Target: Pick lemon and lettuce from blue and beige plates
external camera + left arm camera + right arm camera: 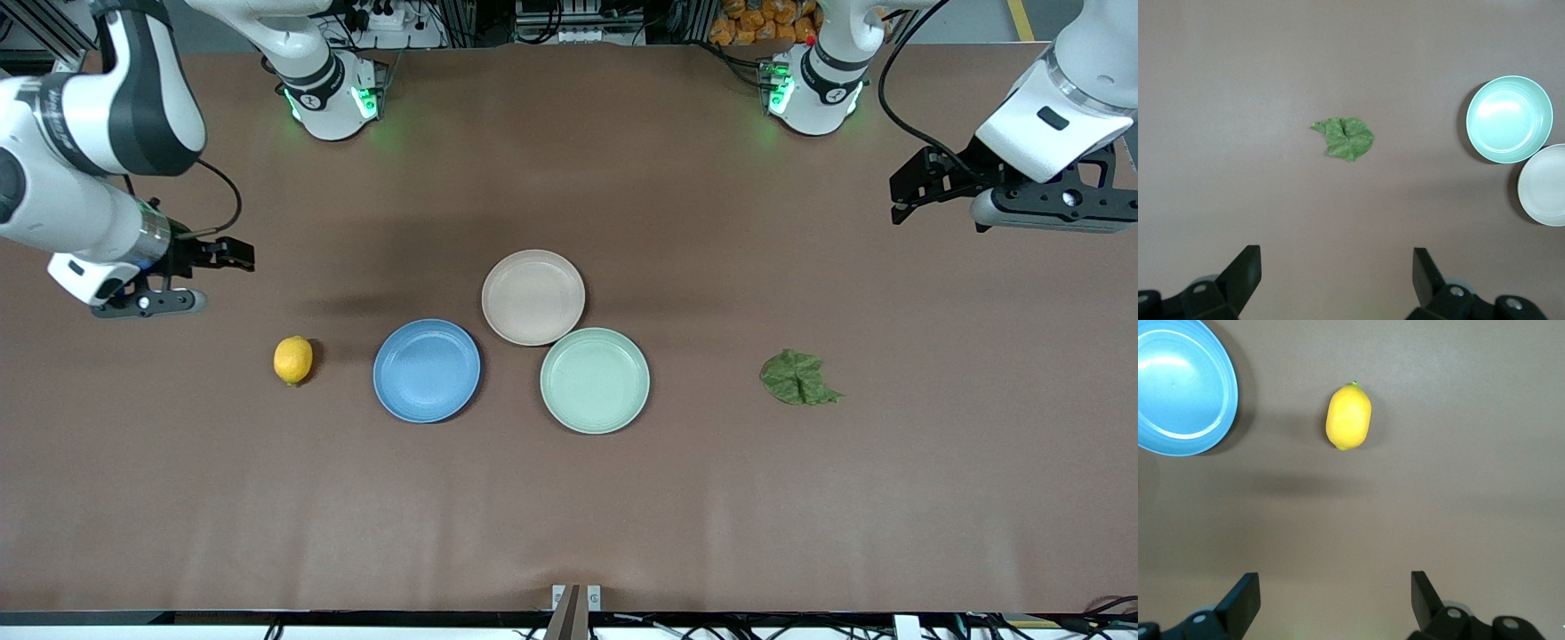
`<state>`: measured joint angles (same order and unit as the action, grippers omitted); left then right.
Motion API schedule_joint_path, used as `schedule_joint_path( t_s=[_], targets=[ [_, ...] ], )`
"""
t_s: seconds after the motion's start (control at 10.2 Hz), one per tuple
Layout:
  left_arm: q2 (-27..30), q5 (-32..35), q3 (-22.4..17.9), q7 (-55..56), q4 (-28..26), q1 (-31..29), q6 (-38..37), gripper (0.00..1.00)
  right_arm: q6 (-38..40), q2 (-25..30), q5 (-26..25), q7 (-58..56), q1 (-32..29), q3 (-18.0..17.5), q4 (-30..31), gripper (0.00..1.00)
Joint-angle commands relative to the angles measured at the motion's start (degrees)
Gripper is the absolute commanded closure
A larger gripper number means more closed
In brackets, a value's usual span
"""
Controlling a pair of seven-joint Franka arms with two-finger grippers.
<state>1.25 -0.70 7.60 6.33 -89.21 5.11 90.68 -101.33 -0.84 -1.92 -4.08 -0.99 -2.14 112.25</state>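
The lemon [292, 360] lies on the bare table beside the blue plate [427, 371], toward the right arm's end. It also shows in the right wrist view [1349, 417], with the blue plate [1178, 387] empty. The lettuce [797, 378] lies flat on the table toward the left arm's end, beside the mint plate, and shows in the left wrist view [1346, 137]. The beige plate [533, 297] is empty. My right gripper [238, 254] hangs open and empty above the table near the lemon. My left gripper [907, 191] hangs open and empty above the table near the lettuce.
A pale mint-green plate [595, 380] sits empty, touching the beige plate and nearer the front camera; it also shows in the left wrist view [1509, 119] beside the beige plate [1545, 187]. The three plates cluster mid-table. The arm bases stand along the table's back edge.
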Motion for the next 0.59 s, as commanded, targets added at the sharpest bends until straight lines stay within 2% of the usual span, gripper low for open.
schedule_joint_path(
  t_s=[0.0, 0.29, 0.49],
  targets=[
    [0.24, 1.23, 0.22, -1.75, 0.7, -0.19, -1.03, 0.0, 4.28, 2.59, -0.81, 0.65, -0.41, -0.06, -2.89, 0.0],
    [0.24, 3.76, 0.48, -2.63, 1.06, -0.1, -1.11, 0.0, 7.2, 2.07, -0.81, 0.74, -0.68, -0.15, -10.54, 0.0],
    [0.68, 3.16, 0.57, -3.68, 0.97, -0.54, -1.38, 0.0, 8.95, 1.89, -0.81, 0.74, -0.59, -0.24, -14.5, 0.0]
  ],
)
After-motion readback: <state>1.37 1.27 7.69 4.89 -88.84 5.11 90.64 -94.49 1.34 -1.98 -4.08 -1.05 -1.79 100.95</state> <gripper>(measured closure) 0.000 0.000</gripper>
